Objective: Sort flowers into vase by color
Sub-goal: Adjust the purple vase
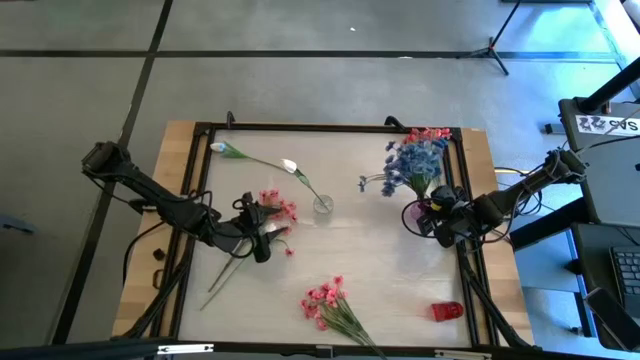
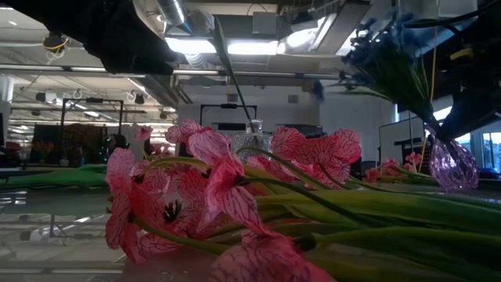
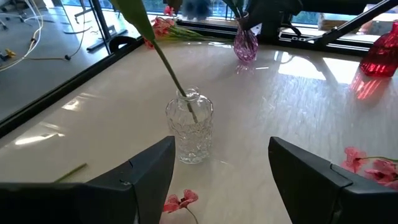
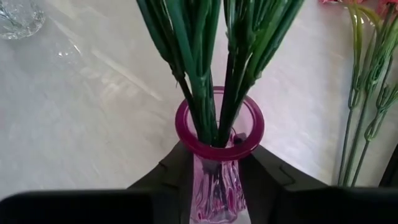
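Pink vase [image 4: 219,168] — neck pinched between right gripper [image 4: 217,177] fingers, blue flowers [image 1: 415,165] inside. Left gripper [image 3: 221,180] — spread wide, empty, facing clear vase [image 3: 189,132] on bench [image 1: 380,250].

Stems [image 4: 211,74] in vase [image 4: 219,152]

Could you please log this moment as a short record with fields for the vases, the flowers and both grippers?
clear vase: mid-table, holds one white flower
purple vase: right side, holds the blue flowers
red vase: near right corner, standing upright
pink flowers: loose on the table
left gripper: open, facing the clear vase
right gripper: fingers on either side of the purple vase's neck
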Controlling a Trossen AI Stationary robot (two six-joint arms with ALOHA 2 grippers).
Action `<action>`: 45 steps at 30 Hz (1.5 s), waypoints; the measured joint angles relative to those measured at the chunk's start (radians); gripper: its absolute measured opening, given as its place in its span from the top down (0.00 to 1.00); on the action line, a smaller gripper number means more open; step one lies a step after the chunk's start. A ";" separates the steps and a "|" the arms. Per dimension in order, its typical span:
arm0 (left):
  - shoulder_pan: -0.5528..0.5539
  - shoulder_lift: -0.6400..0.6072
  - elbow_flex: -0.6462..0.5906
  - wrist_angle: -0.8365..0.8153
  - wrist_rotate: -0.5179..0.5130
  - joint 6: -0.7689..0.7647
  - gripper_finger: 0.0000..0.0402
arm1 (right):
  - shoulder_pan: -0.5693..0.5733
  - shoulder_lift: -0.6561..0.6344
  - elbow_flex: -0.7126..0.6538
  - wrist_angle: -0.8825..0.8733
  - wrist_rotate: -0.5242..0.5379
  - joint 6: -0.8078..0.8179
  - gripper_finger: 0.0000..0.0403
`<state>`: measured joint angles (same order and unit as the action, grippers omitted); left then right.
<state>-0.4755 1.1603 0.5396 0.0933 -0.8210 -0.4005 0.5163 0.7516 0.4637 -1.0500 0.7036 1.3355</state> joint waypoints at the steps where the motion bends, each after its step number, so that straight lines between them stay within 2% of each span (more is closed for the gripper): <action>1: -0.002 0.000 0.000 -0.005 -0.001 -0.005 0.37 | 0.000 0.007 0.000 0.001 0.000 0.004 0.74; 8: -0.003 0.001 0.000 -0.060 -0.004 -0.044 0.37 | 0.007 0.084 0.001 0.061 0.036 0.017 0.77; 13: -0.003 0.001 0.000 -0.078 -0.004 -0.047 0.37 | 0.100 0.160 0.000 0.130 0.118 0.054 0.77; 16: -0.003 0.001 0.000 -0.092 -0.004 -0.044 0.37 | 0.182 0.226 -0.002 0.157 0.194 0.130 0.77; 20: -0.003 0.001 0.000 -0.103 -0.004 -0.038 0.37 | 0.276 0.355 -0.002 0.212 0.352 0.191 0.77; 24: -0.002 0.001 0.000 -0.102 -0.004 -0.038 0.37 | 0.288 0.512 -0.002 0.270 0.448 0.240 0.77; 27: 0.000 0.001 0.000 -0.101 -0.005 -0.038 0.37 | 0.271 0.603 -0.001 0.320 0.464 0.274 0.77; 30: 0.009 0.001 0.000 -0.101 -0.005 -0.037 0.37 | 0.246 0.643 0.000 0.348 0.480 0.283 0.77; 37: 0.044 0.001 0.000 -0.100 -0.009 -0.037 0.37 | 0.195 0.631 0.003 0.366 0.442 0.253 0.76; 45: 0.070 0.001 0.000 -0.101 -0.005 -0.033 0.37 | 0.194 0.622 0.003 0.375 0.408 0.253 0.70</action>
<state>-0.4050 1.1610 0.5400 -0.0073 -0.8255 -0.4339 0.7101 1.3739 0.4671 -0.6749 1.1112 1.5887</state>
